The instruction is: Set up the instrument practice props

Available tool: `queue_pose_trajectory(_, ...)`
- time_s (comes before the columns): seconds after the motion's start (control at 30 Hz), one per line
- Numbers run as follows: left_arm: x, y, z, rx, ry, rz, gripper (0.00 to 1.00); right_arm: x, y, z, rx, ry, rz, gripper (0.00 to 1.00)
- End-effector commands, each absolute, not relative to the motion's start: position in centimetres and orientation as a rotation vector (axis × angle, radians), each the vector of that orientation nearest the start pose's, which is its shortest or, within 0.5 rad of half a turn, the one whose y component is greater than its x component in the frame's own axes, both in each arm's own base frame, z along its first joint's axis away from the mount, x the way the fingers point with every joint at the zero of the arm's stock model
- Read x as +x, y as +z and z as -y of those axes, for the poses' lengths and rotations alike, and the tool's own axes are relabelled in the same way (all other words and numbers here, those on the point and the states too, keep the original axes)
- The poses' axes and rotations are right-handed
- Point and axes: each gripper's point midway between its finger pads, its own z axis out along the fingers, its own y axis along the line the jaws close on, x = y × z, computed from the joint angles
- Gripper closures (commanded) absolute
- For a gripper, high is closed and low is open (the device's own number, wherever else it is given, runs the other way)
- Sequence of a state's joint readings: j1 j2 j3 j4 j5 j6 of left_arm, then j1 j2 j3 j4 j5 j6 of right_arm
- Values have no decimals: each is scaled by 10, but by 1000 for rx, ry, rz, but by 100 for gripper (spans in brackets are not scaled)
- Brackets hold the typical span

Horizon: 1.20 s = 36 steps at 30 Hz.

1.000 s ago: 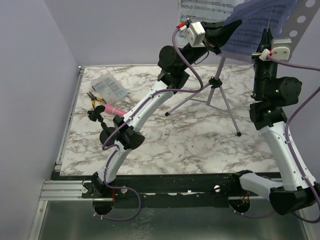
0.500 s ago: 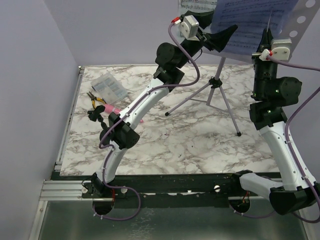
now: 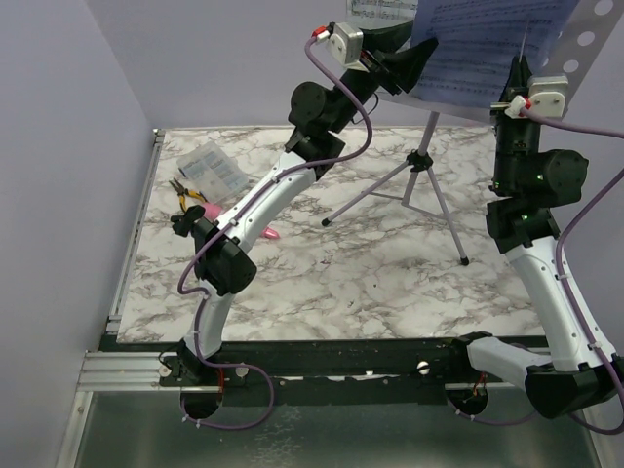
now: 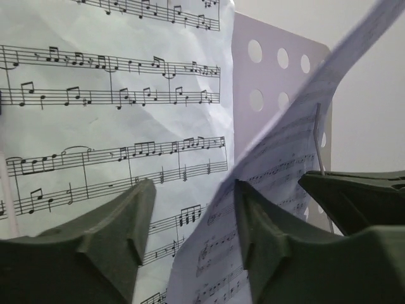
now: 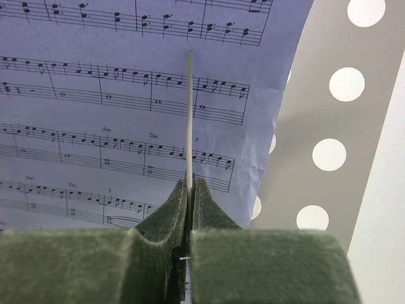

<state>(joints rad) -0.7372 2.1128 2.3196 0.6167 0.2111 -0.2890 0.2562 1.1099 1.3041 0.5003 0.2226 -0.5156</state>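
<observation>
**Q:** What lies nearest, on the worktop?

**A:** Marbled worktop (image 3: 370,283), near edge at my bases. Left side: the pink microphone (image 3: 267,234) lies flat, mostly hidden behind my left arm. Beside it, grouped near the left edge, come the small black mic stand (image 3: 183,222), then the orange-handled pliers (image 3: 189,198), then the clear compartment box (image 3: 213,173). Right of centre, the thin silver tripod (image 3: 429,190) stands with its feet on the worktop, well apart from that group.

**Q:** And higher up, at the far end?

**A:** The tripod carries the lavender perforated desk (image 3: 597,37), tilted back. My right gripper (image 5: 188,188), jaws together, is clamped on the thin silver wire (image 5: 189,107), which runs up across the front sheet-music page (image 5: 95,95) on the desk. My left gripper (image 4: 192,190), jaws apart, is at that page's left side. The page's curled edge shows in the gap between my fingers, but I cannot tell whether it touches either one. Farthest back, a second page (image 4: 95,126) lies flat against the desk.
</observation>
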Motion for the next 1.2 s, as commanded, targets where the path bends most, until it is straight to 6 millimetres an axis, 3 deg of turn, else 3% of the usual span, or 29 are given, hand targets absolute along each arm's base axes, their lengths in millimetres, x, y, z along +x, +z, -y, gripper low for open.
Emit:
queue_pose_trajectory(0.0,383,628,411,323,-1123,-638,48,339,585,-42,-173,-281,-865,99)
queue_pose_trajectory(0.33,384,631,429,329,-1121,-597,75,341,582,-53,-231,-248,-861,99)
queue_pose_trajectory(0.6,388,625,436,327,-1098,-608,76,348,577,-55,-225,-236,-876,99)
queue_pose_trajectory(0.83,393,623,436,321,-1073,-616,66,351,575,-52,-199,-243,-882,99)
queue_pose_trajectory(1.17,378,636,427,345,-1084,-619,36,348,578,-46,-168,-254,-882,90)
